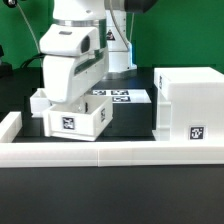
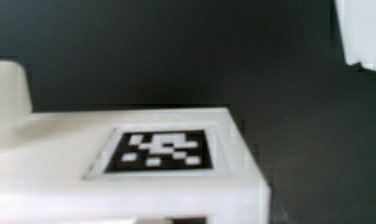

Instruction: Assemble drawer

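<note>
My tool point(image 1: 70, 100) hangs low over the front tray point(image 1: 78, 123). Its fingers are hidden, so I cannot tell its opening or whether it grips. The tray sits on the counter point(image 1: 132, 122) just behind the border wall point(image 1: 110, 152), probably for squaring up. The housing point(image 1: 190, 98) stands apart at the exterior view's right.

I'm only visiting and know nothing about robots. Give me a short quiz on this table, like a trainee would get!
1. True or false: the tall white plastic cube-like housing stands to the exterior view's right of the white robot arm.
2. The small white open-top plastic tray under the arm sits: (a) inside the housing; (b) on the dark table, apart from the housing; (c) on top of the housing.
3. What is printed on the thin flat white marker board?
Key: 1 true; 2 b; 3 several black-and-white square tags.
</note>
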Robot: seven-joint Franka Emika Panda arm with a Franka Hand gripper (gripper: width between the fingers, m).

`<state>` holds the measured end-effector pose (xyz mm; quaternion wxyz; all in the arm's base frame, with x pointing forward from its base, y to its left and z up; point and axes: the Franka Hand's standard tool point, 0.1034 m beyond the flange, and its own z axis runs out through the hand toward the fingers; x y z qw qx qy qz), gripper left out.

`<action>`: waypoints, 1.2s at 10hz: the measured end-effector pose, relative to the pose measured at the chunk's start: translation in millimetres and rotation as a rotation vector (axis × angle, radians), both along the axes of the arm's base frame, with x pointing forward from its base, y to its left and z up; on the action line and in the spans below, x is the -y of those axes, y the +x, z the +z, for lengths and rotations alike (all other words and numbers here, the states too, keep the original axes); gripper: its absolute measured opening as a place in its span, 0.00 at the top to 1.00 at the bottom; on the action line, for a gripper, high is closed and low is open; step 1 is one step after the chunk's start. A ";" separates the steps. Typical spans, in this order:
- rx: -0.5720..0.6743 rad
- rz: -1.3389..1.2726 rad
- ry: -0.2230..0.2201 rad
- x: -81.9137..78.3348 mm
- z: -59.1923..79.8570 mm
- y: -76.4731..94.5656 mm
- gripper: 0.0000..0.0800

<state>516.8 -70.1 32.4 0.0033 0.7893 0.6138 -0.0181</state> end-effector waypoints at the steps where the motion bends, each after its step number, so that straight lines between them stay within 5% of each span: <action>1: 0.002 0.079 -0.006 -3.5 -0.9 0.3 0.95; 6: -0.013 0.210 -0.019 1.0 -6.7 -3.0 0.95; 10: -0.007 0.184 0.001 -30.2 -12.6 10.5 0.95; 12: -0.009 0.178 0.001 -28.8 -13.9 9.8 0.95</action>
